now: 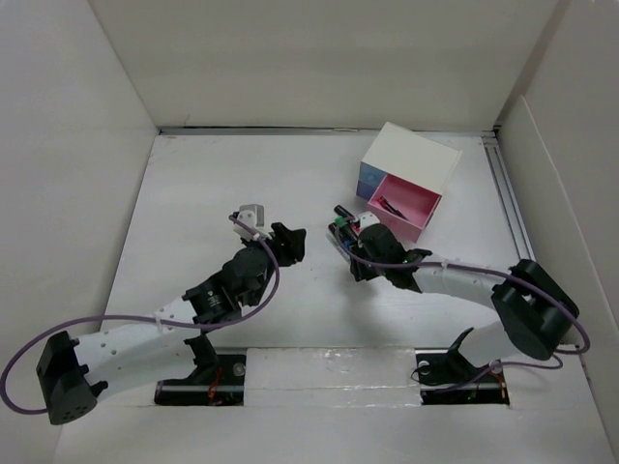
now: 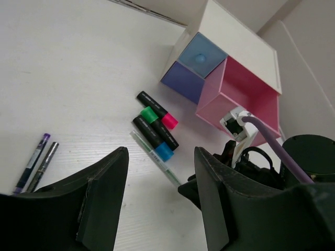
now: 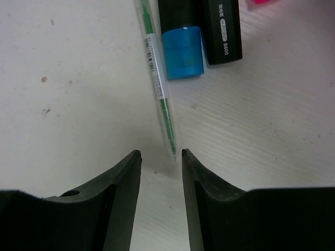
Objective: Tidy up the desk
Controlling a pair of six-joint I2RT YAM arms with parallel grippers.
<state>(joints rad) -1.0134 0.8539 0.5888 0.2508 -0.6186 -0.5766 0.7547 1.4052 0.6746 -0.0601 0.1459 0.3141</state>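
The desk [image 1: 193,203] is noted as the large white tabletop filling the overhead view, walled by white panels on three sides, with both arms mounted at its near edge. A small white drawer box [image 1: 411,164] is found on the far right portion of the surface; its pink drawer [image 1: 406,211] is pulled out, and a dark slim item, not identifiable, is seen inside it. The blue drawer [image 2: 200,55] and the purple drawer [image 2: 183,81] are observed pushed in. Just in front of the box, three black markers are recorded lying close together: a pink-capped marker [image 2: 157,110], a green-capped marker [image 2: 159,128] and a blue-capped marker [image 2: 152,138]. A slim green pen [image 3: 159,89] is laid alongside the blue-capped one. Two further pens [image 2: 36,164] are seen side by side, well apart to the left. The left gripper [image 2: 161,157] is held above the surface near the markers with its jaws spread apart and nothing between them. The right gripper [image 3: 161,157] is positioned low over the desk, jaws parted and unloaded, with the tip of the green pen lying just ahead of the gap.
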